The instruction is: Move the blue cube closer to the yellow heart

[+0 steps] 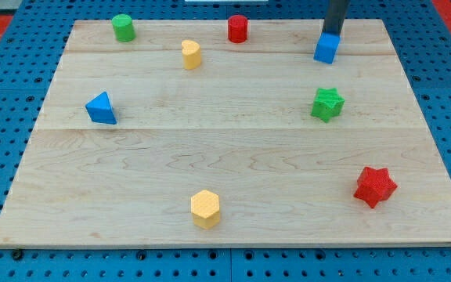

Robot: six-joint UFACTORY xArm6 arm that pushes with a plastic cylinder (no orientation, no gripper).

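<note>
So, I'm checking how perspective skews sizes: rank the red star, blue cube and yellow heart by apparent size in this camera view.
1. red star, though it sits nearest the view's bottom, so nearness may inflate it.
2-3. blue cube and yellow heart look alike.

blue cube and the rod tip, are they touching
Cannot tell. In the camera view my tip comes down right at the blue cube's top edge at the view's top right, with no gap showing, but it may sit just behind it.

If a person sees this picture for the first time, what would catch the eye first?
Probably the dark rod coming down at the view's top right, my tip right behind the blue cube. Next, the bright red star near the bottom right corner. The yellow heart sits far to the cube's left, near the top edge.
</note>
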